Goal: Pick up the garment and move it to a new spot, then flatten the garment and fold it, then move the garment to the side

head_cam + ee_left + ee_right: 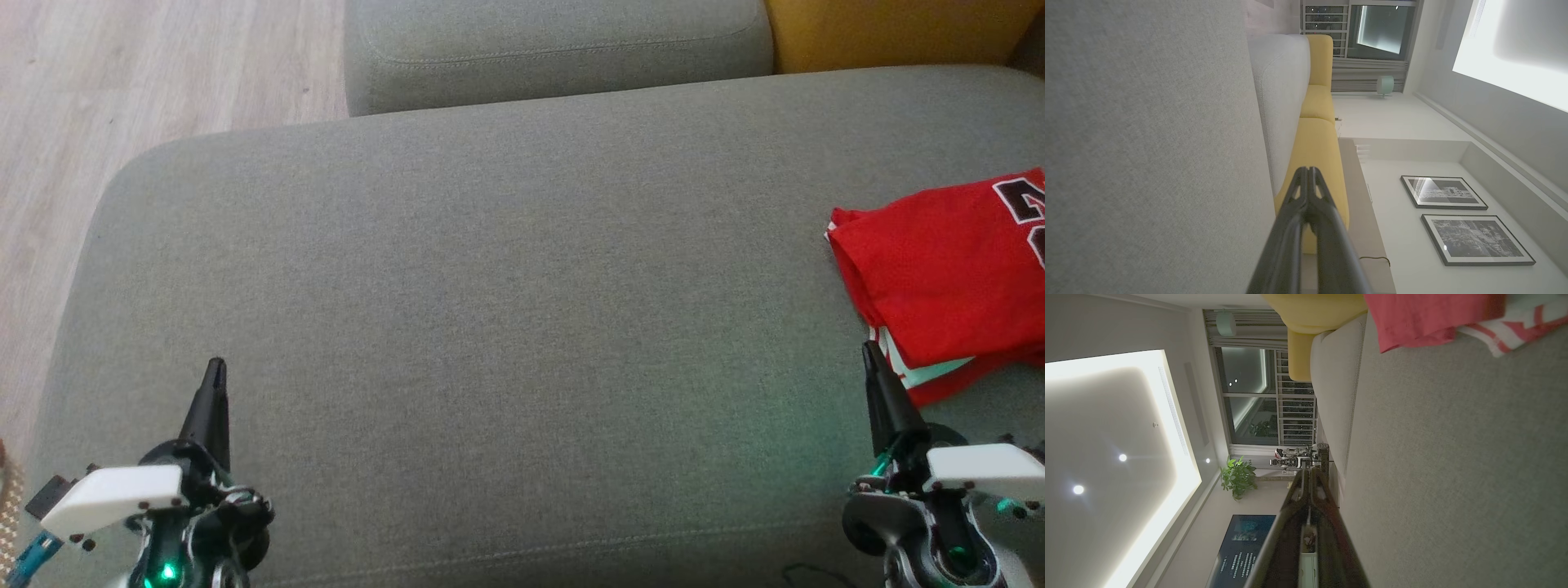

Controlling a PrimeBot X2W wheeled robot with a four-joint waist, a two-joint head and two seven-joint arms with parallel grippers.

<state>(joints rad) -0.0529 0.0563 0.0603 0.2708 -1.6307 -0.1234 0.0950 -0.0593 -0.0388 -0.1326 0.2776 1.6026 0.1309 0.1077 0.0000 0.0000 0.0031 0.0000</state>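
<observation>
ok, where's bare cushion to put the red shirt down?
Bare: the whole grey cushion from its left edge to the red garment, between the left gripper and the back cushion. Crowded: right edge, where the right gripper sits by the garment.

CAMERA PLACEMENT AND SHARED COVERAGE

Head view: mounted high, facing forward and down onto the grey seat (506,310) at medium range. The left gripper (215,365) stands at lower left, the right gripper (870,349) at lower right.

Left wrist view: rolled sideways, low and close to the seat, which takes the frame's left half. It faces along its gripper toward the yellow cushion (1316,151).

Right wrist view: rolled the opposite way, with seat at right, ceiling (1106,416) at left and red garment (1412,318) at upper right.

Shared coverage: all three views include the seat and yellow cushion. Head and right wrist views both include the garment.
</observation>
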